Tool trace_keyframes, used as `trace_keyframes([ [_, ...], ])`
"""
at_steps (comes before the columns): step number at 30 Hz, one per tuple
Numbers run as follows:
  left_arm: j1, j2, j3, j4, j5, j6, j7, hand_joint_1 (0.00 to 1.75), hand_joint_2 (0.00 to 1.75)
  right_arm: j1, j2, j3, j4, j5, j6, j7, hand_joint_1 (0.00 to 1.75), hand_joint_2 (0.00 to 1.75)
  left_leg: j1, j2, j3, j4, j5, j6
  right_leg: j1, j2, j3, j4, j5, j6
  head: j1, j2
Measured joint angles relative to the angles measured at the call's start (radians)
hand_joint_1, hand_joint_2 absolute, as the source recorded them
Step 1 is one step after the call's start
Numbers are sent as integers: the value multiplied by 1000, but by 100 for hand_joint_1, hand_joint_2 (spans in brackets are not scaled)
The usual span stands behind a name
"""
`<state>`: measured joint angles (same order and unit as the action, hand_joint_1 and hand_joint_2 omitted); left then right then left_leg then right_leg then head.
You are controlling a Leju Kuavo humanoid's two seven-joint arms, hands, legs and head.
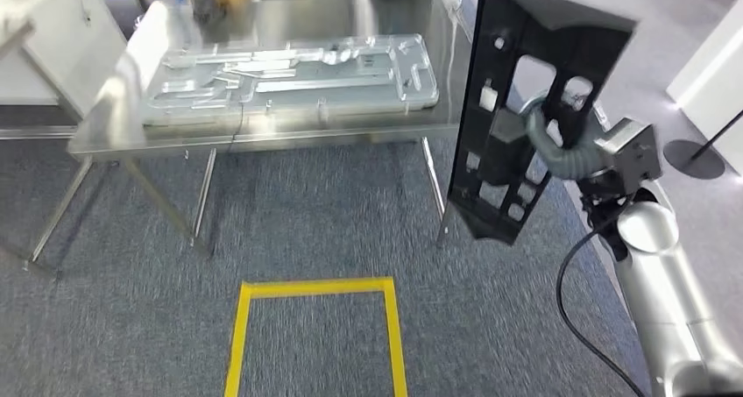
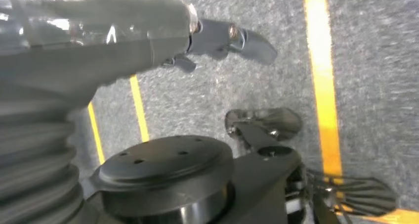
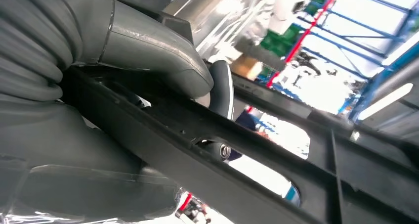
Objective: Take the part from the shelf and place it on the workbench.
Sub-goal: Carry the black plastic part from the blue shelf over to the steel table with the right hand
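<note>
Black part [image 1: 513,108], silver workbench [image 1: 289,130], yellow tape outline [image 1: 315,287] on grey carpet [image 1: 307,213], grey ribbed right hand [image 1: 556,138]

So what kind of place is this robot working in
Likely a factory or workshop floor: a stainless workbench holding a machined metal plate, yellow floor tape on grey carpet, and a black part in the right hand.

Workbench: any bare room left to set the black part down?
The silver tray crowds the middle of the workbench. Bare patches: a narrow front strip, and the corner right of the tray. The right hand grips the black part.
</note>
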<state>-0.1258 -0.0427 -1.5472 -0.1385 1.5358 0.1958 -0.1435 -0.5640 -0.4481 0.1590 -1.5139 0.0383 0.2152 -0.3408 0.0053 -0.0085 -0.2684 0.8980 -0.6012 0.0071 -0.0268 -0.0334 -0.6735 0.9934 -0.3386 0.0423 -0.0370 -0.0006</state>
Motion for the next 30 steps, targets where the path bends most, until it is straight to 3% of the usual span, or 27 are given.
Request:
trace_keyframes([
  [2, -4, 0, 2, 0, 5, -1, -2, 0, 175, -30, -5, 6, 0, 12, 0, 3, 175, 175, 3, 4, -9, 57, 9, -12, 3, 12, 18, 6, -18, -23, -1, 0],
  [3, -7, 0, 4, 0, 8, -1, -3, 0, 175, -51, -7, 8, 0, 18, 0, 3, 175, 175, 5, 5, -38, 113, 11, -16, 3, 17, 23, 5, -24, -32, -1, 0],
  [4, -9, 0, 6, 0, 10, 0, -3, 0, 175, -69, -7, 10, 1, 23, 0, 4, 175, 175, 6, 5, -74, 172, -6, -17, 4, 22, 26, 5, -28, -40, -2, 0],
  [7, -7, 0, 11, 0, 15, 0, -2, 0, 175, -104, -8, 23, 17, 41, 2, 7, 175, 175, 7, 5, -211, 336, -111, -17, 9, 34, 35, 5, -42, -49, -2, 0],
  [8, -4, -1, 13, 0, 16, 1, -2, 0, 175, -112, -9, 30, 25, 48, 2, 10, 175, 175, 6, 5, -248, 356, -131, -15, 11, 37, 41, 5, -48, -49, -2, 0],
  [9, -2, -1, 15, 0, 16, 1, -2, 0, 175, -122, -10, 38, 35, 55, 2, 14, 175, 175, 6, 5, -273, 348, -126, -12, 12, 38, 49, 6, -55, -48, -2, 0],
  [10, 0, -1, 18, 0, 17, 2, -2, 0, 175, -134, -13, 46, 45, 61, 2, 18, 175, 175, 6, 5, -285, 311, -92, -8, 13, 39, 57, 6, -62, -46, -2, 0],
  [12, 3, -1, 22, 0, 17, 3, -3, 0, 175, -161, -21, 59, 63, 69, 1, 23, 175, 175, 1, 5, -288, 194, 29, 5, 15, 39, 69, 7, -73, -40, -2, 0],
  [13, 4, 0, 23, 0, 17, 4, -3, 0, 175, -173, -24, 64, 71, 71, 0, 24, 175, 175, -3, 5, -288, 150, 70, 11, 16, 39, 72, 7, -77, -35, -2, 0],
  [14, 6, 0, 24, 0, 17, 4, -3, 0, 175, -182, -27, 69, 78, 74, 0, 25, 175, 175, -6, 4, -288, 122, 98, 18, 17, 40, 73, 6, -80, -29, -2, 0],
  [17, 9, 0, 25, 0, 15, 2, -8, 0, 175, -207, -40, 84, 95, 101, -5, 42, 175, 175, -6, 2, -279, 102, 119, 36, 16, 40, 73, 22, -81, -9, -2, 0],
  [19, 7, -1, 25, 0, 10, -2, -14, 0, 175, -246, -55, 101, 113, 132, -9, 62, 175, 175, -5, 1, -266, 97, 123, 45, 13, 37, 46, 70, -102, 0, -2, 0],
  [22, 5, -1, 25, 0, 2, -6, -17, 0, 175, -330, -85, 145, 164, 190, -3, 86, 175, 175, -9, 0, -251, 97, 109, 53, 11, 35, -70, 243, -164, 7, -2, 0],
  [23, 6, -1, 25, 0, 0, -6, -17, 0, 175, -360, -93, 164, 187, 209, 4, 90, 175, 175, -9, 0, -242, 97, 100, 52, 11, 35, -103, 280, -173, 8, -2, 0],
  [24, 7, -1, 24, 0, 0, -7, -17, 0, 175, -392, -99, 188, 215, 229, 11, 93, 175, 175, -10, -1, -231, 97, 90, 51, 11, 35, -119, 281, -169, 8, -2, 0],
  [25, 8, -1, 24, 0, 0, -7, -17, 0, 175, -426, -103, 213, 243, 246, 18, 95, 175, 175, -10, -2, -216, 97, 78, 50, 11, 35, -119, 248, -149, 6, -2, 0],
  [28, 7, -1, 24, 0, 1, -8, -18, 0, 175, -526, -105, 291, 329, 290, 25, 102, 175, 175, -11, -3, -172, 97, 35, 40, 16, 35, -79, 69, -22, -8, -1, 0],
  [29, 7, -2, 24, 0, 1, -9, -19, 0, 175, -553, -105, 315, 352, 300, 27, 104, 175, 175, -10, -3, -164, 93, 23, 35, 21, 36, -70, 38, 6, -15, -1, 0],
  [30, 6, -2, 23, 0, 1, -10, -20, 0, 175, -575, -105, 335, 372, 308, 28, 106, 175, 175, -9, -3, -153, 90, 16, 29, 26, 37, -64, 28, 11, -23, -1, 0],
])
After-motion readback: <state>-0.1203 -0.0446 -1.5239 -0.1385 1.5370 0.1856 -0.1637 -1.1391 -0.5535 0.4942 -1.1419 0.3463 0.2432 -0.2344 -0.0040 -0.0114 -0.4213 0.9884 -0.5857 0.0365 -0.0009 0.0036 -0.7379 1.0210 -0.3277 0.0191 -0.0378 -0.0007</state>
